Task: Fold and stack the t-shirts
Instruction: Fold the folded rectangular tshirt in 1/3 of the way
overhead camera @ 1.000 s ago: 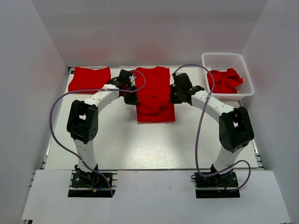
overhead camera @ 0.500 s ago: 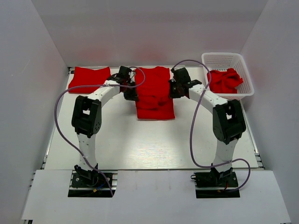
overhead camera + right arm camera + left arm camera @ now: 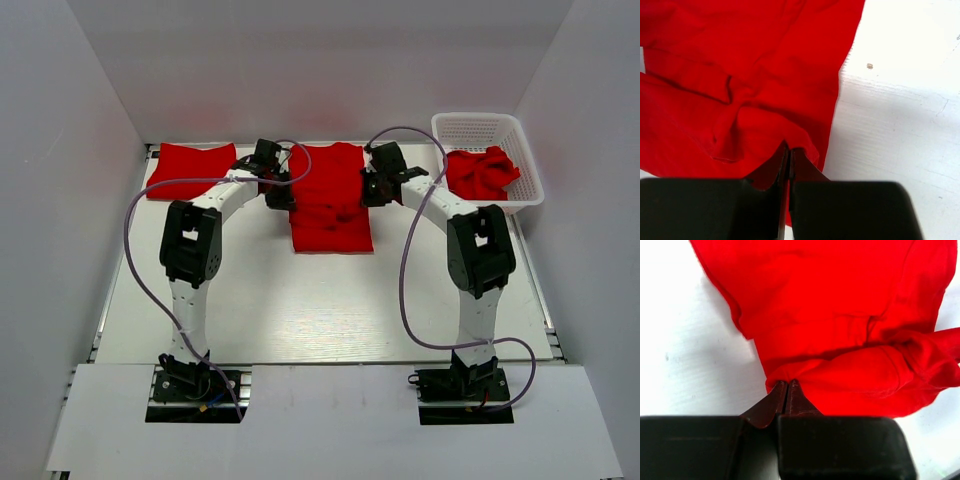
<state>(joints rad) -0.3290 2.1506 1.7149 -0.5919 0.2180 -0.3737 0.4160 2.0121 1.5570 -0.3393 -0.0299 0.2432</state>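
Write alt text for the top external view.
Seen from above, the left fingers and right fingers pinch opposite side edges of a partly folded red t-shirt mid-table. A folded shirt lies far left; a white basket far right holds a crumpled shirt.

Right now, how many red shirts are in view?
3. Folded shirt far left; middle shirt, pinched by left gripper and right gripper; crumpled shirt in the basket. That heap may hide more.
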